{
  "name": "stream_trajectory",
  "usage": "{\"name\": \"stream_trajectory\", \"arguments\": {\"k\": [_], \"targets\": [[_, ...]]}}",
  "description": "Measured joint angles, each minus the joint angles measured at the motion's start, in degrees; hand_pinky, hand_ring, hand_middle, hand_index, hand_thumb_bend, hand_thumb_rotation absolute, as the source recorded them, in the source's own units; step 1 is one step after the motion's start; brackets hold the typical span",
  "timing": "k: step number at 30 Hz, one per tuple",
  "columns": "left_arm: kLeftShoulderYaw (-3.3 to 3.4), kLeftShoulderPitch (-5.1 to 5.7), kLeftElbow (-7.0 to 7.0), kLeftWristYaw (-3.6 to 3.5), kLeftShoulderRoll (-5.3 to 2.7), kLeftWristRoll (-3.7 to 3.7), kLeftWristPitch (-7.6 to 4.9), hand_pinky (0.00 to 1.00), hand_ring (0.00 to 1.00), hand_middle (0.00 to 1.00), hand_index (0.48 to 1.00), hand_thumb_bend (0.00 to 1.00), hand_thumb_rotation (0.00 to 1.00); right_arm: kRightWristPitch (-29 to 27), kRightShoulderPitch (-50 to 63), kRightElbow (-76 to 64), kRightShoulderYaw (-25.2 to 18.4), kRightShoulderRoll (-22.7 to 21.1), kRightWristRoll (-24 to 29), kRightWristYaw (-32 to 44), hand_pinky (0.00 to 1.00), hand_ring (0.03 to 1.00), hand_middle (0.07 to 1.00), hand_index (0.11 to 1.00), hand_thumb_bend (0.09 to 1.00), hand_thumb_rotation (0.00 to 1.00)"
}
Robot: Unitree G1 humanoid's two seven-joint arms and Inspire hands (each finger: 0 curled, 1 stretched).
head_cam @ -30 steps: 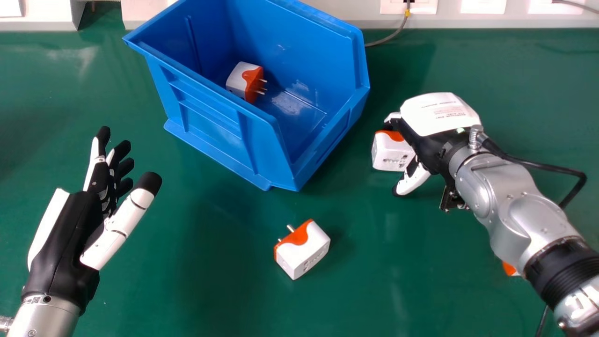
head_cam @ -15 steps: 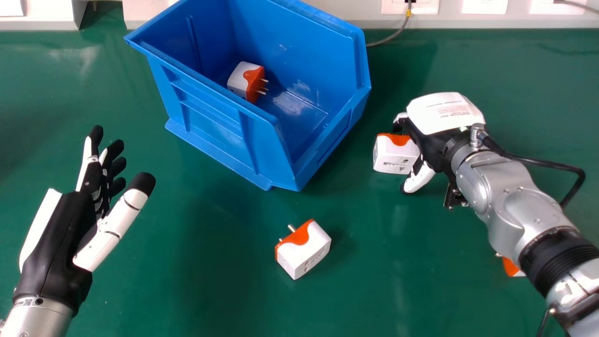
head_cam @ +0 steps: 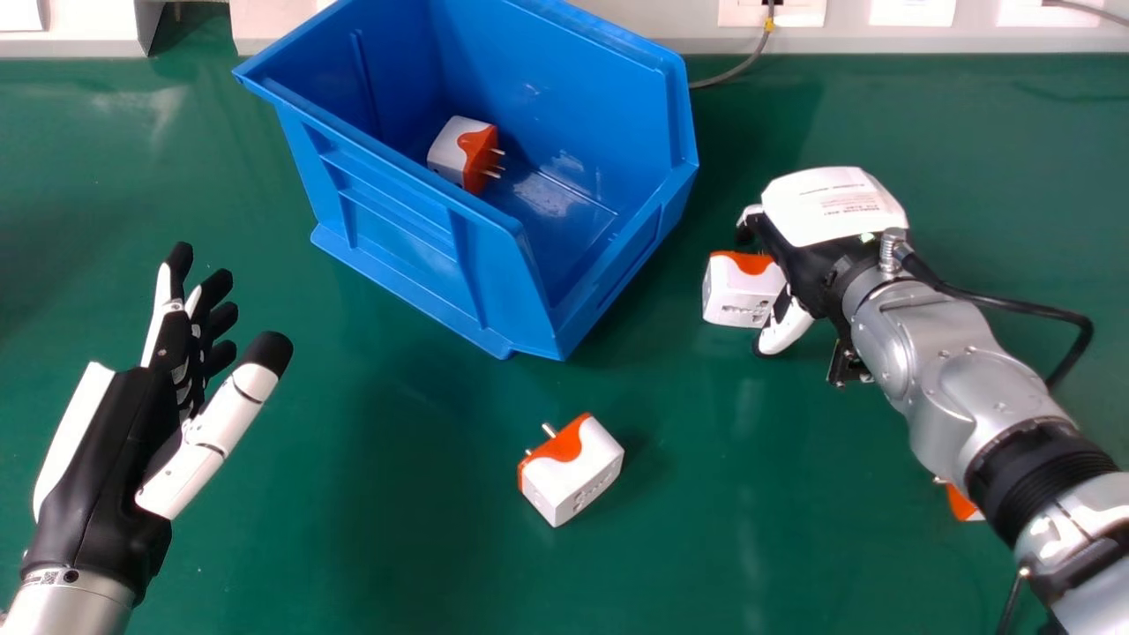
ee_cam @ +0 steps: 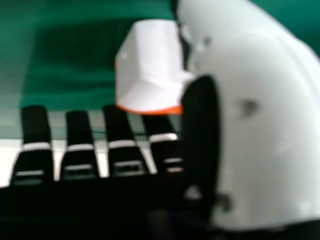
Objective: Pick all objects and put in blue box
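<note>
My right hand (head_cam: pixel 803 256) is open beside a white and orange adapter (head_cam: pixel 739 291), right of the blue box (head_cam: pixel 414 265). In the right hand view that adapter (ee_cam: pixel 150 67) stands between the thumb and the fingers (ee_cam: pixel 120 145) of my right hand (ee_cam: pixel 260 125); whether they touch it I cannot tell. Another adapter (head_cam: pixel 466 152) lies inside the box. A further one (head_cam: pixel 573 472) rests on the table in front of the box, prongs toward the upper left. Part of one more adapter (head_cam: pixel 961 503) shows beside my right forearm, which hides the rest. My left hand (head_cam: pixel 115 450) is open at the left.
The green table (head_cam: pixel 397 547) runs back to a pale ledge (head_cam: pixel 953 40) with sockets. A grey cable (head_cam: pixel 736 72) passes behind the box. Another, black cable (head_cam: pixel 1014 304) loops from my right wrist along the forearm.
My right hand has barely moved beside the adapter, which sits at about the same place in view as before. My left hand has shifted a little to the left.
</note>
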Motion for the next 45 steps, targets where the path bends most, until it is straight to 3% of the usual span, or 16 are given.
{"name": "stream_trajectory", "arguments": {"k": [8, 9, 14, 18, 25, 28, 30, 31, 32, 33, 34, 36, 41, 45], "targets": [[-0.04, 0.78, -2.35, 0.09, -0.23, 0.03, 1.34, 0.93, 0.97, 0.99, 0.968, 0.67, 0.71, -0.09, -1.36, 2.07, 0.54, 1.12, 0.14, -0.16, 0.71, 0.838, 0.827, 0.754, 0.482, 0.18], [-0.04, 0.79, -2.36, 0.24, -0.22, 0.43, 1.42, 0.94, 0.97, 0.99, 0.968, 0.67, 0.72, -0.2, -1.36, 2.28, 0.59, 1.33, 0.23, -0.17, 0.71, 0.838, 0.827, 0.754, 0.485, 0.17], [-0.01, 1.02, -2.13, 1.47, -0.02, 4.0, 1.12, 0.94, 0.97, 0.99, 0.974, 0.69, 0.75, -1.01, -1.81, 3.32, 1.11, 1.58, 0.27, -0.53, 0.72, 0.838, 0.826, 0.752, 0.492, 0.16], [0.04, 1.53, -1.76, 2.17, 0.03, 5.85, -0.26, 0.94, 0.97, 0.99, 0.976, 0.7, 0.78, -1.03, -2.73, 4.57, 1.89, 1.89, 0.2, -0.66, 0.72, 0.832, 0.818, 0.742, 0.494, 0.16], [0.08, 2.11, -1.55, 2.25, 0.03, 5.98, -0.58, 0.94, 0.98, 0.99, 0.976, 0.7, 0.8, -1.0, -3.2, 5.75, 2.3, 2.35, 0.41, -1.55, 0.71, 0.821, 0.804, 0.735, 0.494, 0.16], [0.08, 2.1, -1.57, 2.24, 0.03, 5.96, -0.56, 0.94, 0.98, 0.99, 0.976, 0.7, 0.8, -0.82, -3.39, 6.56, 2.27, 2.86, 1.01, -2.39, 0.68, 0.782, 0.777, 0.678, 0.499, 0.14], [0.08, 2.12, -1.6, 2.24, 0.02, 5.94, -0.55, 0.94, 0.98, 0.99, 0.976, 0.7, 0.8, -0.3, -3.74, 7.34, 2.26, 3.24, 1.34, -2.75, 0.64, 0.73, 0.722, 0.639, 0.503, 0.12], [0.08, 2.13, -1.61, 2.24, 0.02, 5.92, -0.54, 0.94, 0.98, 0.99, 0.976, 0.7, 0.8, 0.0, -3.99, 7.8, 2.26, 3.52, 1.49, -2.78, 0.56, 0.65, 0.658, 0.61, 0.507, 0.09], [0.08, 2.14, -1.61, 2.24, 0.02, 5.91, -0.54, 0.94, 0.98, 0.99, 0.976, 0.7, 0.8, -0.01, -4.21, 8.11, 2.26, 3.8, 1.69, -2.78, 0.56, 0.65, 0.658, 0.61, 0.507, 0.09], [0.08, 2.14, -1.61, 2.24, 0.02, 5.91, -0.55, 0.94, 0.98, 0.99, 0.976, 0.7, 0.8, -0.05, -4.4, 8.34, 2.26, 4.07, 1.88, -2.77, 0.48, 0.556, 0.621, 0.582, 0.512, 0.07], [0.08, 2.14, -1.61, 2.24, 0.02, 5.9, -0.55, 0.94, 0.98, 0.99, 0.976, 0.7, 0.8, -0.1, -4.6, 8.67, 2.26, 4.23, 2.09, -2.74, 0.48, 0.556, 0.621, 0.582, 0.512, 0.07], [0.11, 2.26, -1.62, 2.24, 0.02, 5.84, -0.54, 0.94, 0.98, 0.99, 0.976, 0.7, 0.8, -0.02, -4.71, 8.95, 2.19, 4.15, 2.45, -2.58, 0.32, 0.392, 0.575, 0.539, 0.517, 0.05], [0.08, 2.57, -2.05, 2.23, -0.02, 5.8, -0.51, 0.94, 0.98, 0.99, 0.976, 0.7, 0.8, -1.84, -4.54, 8.96, 1.89, 3.72, 3.73, -3.15, 0.22, 0.288, 0.54, 0.513, 0.52, 0.03], [0.08, 2.57, -2.14, 2.23, -0.03, 5.79, -0.51, 0.94, 0.98, 0.99, 0.977, 0.7, 0.8, -3.66, -4.43, 8.97, 1.81, 3.14, 4.14, -3.89, 0.2, 0.263, 0.525, 0.505, 0.519, 0.03]]}}
